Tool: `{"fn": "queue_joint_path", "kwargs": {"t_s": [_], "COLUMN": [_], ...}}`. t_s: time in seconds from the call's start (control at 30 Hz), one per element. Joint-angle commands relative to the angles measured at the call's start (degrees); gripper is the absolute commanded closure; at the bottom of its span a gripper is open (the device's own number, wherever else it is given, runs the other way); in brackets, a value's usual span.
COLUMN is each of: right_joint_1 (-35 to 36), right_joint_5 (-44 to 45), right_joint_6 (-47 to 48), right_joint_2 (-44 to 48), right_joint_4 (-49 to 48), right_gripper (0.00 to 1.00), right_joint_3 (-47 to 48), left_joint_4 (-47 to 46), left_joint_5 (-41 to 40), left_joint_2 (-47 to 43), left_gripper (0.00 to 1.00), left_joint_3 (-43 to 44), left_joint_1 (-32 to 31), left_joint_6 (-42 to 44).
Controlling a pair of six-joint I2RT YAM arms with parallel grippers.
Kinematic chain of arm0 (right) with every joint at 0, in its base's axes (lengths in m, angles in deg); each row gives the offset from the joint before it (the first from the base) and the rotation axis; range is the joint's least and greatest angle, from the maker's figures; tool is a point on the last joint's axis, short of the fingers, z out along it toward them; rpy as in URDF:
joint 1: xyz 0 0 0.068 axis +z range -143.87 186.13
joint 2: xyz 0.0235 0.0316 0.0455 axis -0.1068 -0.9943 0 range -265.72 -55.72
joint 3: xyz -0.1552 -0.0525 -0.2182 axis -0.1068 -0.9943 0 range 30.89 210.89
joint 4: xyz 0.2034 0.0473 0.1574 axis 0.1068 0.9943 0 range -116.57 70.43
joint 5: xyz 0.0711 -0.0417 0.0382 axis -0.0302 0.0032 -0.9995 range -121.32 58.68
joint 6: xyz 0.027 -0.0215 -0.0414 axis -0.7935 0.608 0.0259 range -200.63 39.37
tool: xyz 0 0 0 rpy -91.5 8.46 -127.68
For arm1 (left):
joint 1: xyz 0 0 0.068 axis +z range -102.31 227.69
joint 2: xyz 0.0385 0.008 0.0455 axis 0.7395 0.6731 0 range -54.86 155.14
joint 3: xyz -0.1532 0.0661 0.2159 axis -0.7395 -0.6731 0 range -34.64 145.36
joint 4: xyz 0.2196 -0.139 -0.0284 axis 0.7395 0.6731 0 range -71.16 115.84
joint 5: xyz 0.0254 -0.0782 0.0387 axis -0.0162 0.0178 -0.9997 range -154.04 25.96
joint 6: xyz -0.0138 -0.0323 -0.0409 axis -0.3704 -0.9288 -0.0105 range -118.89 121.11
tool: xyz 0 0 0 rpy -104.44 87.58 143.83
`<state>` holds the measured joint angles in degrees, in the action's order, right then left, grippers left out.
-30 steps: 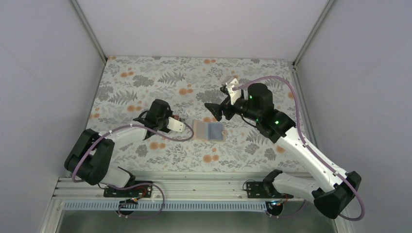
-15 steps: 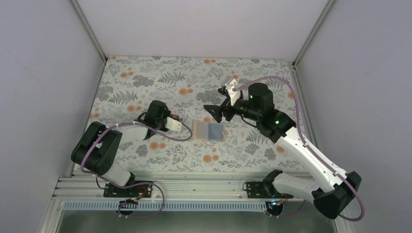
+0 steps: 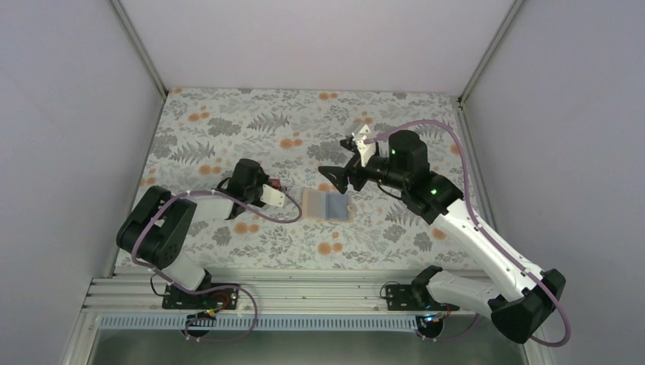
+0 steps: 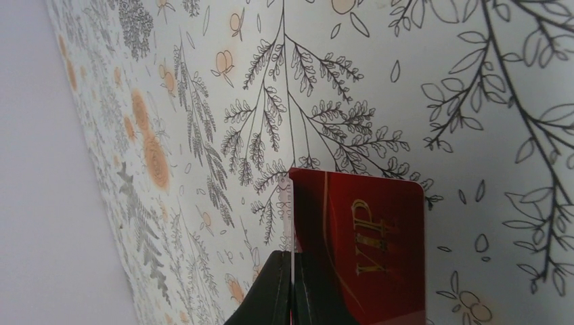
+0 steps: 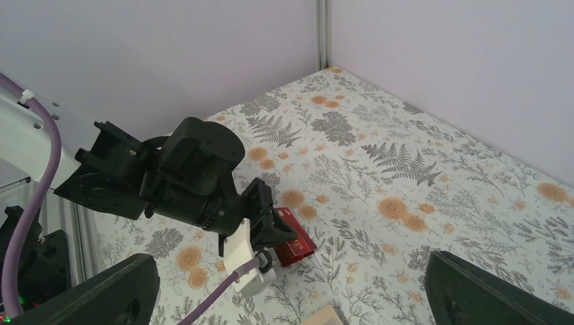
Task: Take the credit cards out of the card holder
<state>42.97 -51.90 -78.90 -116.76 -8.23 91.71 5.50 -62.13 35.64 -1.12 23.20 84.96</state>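
pale lilac walls close off three sides of a table (image 3: 228, 114) spread with a floral cloth of grey ferns and orange blooms. two arms reach in from the near rail. the right arm (image 3: 471, 228) stretches up and left across the cloth, a purple cable looping over it; the left arm (image 3: 163, 228) is folded low, its forearm lying toward the right.

the right claw (image 3: 332, 176) is raised above the cloth just far of the holder (image 3: 327, 204). its two black fingers (image 5: 108, 294) stand wide apart, one at each bottom corner of its wrist view. it grips nothing and touches nothing.

the left claw (image 3: 271, 185) sits low over the cloth, just left of the holder. its fingers (image 4: 277, 291) are pressed together on a thin card (image 4: 365, 250) seen edge-on, pinching it at one edge so the rest juts out beyond the tips. the red card beneath it shows gold "vip" lettering and its rounded corner. from the right wrist it appears as a small red slab under the claw; whether it touches the cloth cannot be told.

the holder lies open and flat between the two claws, tan panel to the left, blue-grey panel to the right, clear of both. whether cards sit in it is too small to tell.
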Motion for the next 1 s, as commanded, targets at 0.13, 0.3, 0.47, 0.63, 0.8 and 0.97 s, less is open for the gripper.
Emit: {"fn": "queue_joint_path", "kwargs": {"t_s": [0.13,0.3,0.47,0.63,0.8,0.97], "right_joint_1": [-0.3,-0.4,-0.3,-0.3,-0.4,-0.6], "right_joint_5": [-1.1,-1.1,-1.3,-1.4,-1.1,1.8], "right_joint_6": [1.0,1.2,1.3,1.4,1.5,-2.0], "right_joint_2": [1.7,1.9,2.1,2.4,2.5,-0.2], "right_joint_4": [-0.9,-0.9,-0.8,-0.4,-0.2,1.1], "right_gripper": [0.01,0.01,0.01,0.01,0.01,0.01], "right_joint_3": [-0.8,-0.8,-0.7,-0.7,-0.9,0.4], "left_joint_4": [-1.1,2.0,4.1,5.8,9.9,16.0], "left_joint_5": [2.3,3.4,3.4,2.3,1.4,2.3], "left_joint_2": [0.6,-1.1,-1.0,0.0,-0.9,-3.3], "left_gripper": [0.97,0.96,0.79,0.69,0.57,0.42], "left_joint_3": [-1.2,-1.6,-0.9,0.6,1.9,3.7], "left_joint_1": [0.1,0.1,0.1,0.1,0.5,0.7], "left_joint_6": [1.5,1.9,1.9,1.4,1.8,1.5]}}
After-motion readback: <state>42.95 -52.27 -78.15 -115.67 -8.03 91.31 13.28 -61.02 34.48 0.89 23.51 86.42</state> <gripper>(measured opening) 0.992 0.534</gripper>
